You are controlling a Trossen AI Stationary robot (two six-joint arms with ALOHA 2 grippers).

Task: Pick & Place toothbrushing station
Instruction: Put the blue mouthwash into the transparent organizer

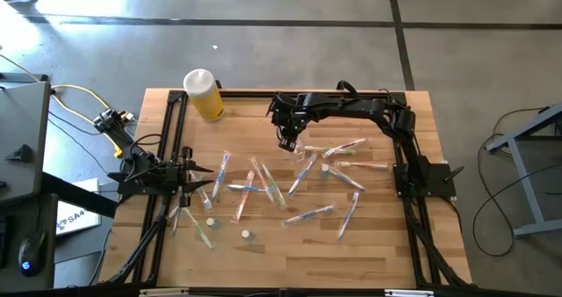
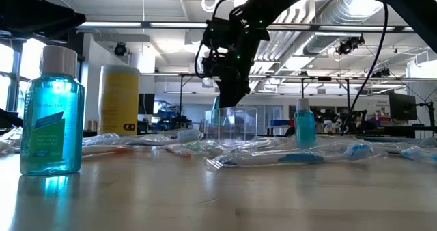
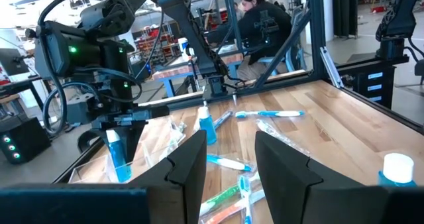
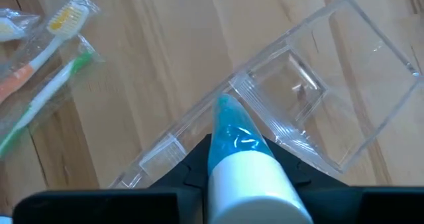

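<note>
Bottle in hand: the right pincer (image 4: 255,159) pinches a small blue bottle (image 4: 233,139) with a white cap (image 4: 255,187), hanging over the far middle of the bench (image 1: 378,244).
Bottle axis: roughly upright, cap up at the pincer, blue body pointing down toward the holder.
Holder: the clear plastic holder (image 4: 311,98) sits directly below, open compartments facing up.
Doing it well: centre the bottle over one compartment, keep it plumb, lower until it seats, then let go.
Toothbrushes: wrapped brushes (image 1: 263,187) lie scattered mid-bench, pointing every way.
Left pincer: the left pincer (image 3: 228,161) waits spread at the left edge, holding nothing.
</note>
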